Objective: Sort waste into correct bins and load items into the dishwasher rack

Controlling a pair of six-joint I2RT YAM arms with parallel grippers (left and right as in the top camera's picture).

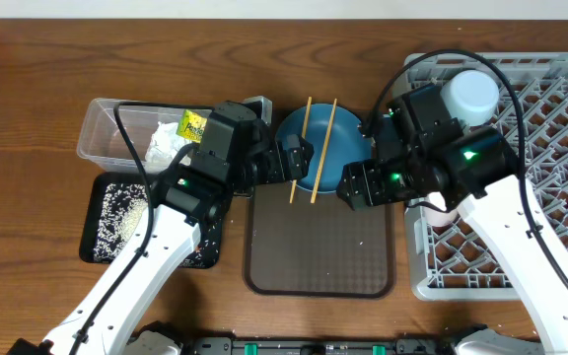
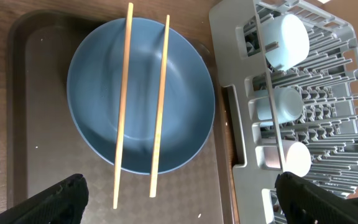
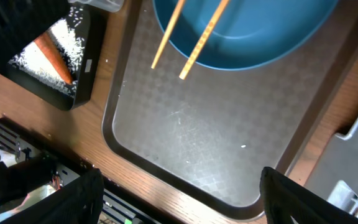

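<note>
The rack [image 1: 550, 148] fills the tabletop's right edge. On the tray [image 1: 323, 256] mid-tabletop, the plate [image 2: 98, 93] sits at the far end. The chopsticks [image 2: 160, 106] lie side by side across it, long axis running from far edge to near edge. My left fingers [image 2: 58, 202] stand wide open and empty, with the sticks just ahead, crosswise to their closing line. The right fingers [image 3: 61, 199], also apart and empty, see only the stick ends. I judge the left arm nearer.

Bare tray [image 1: 319, 251] front; chopsticks [image 1: 312, 148] across plate [image 1: 348, 150].
</note>
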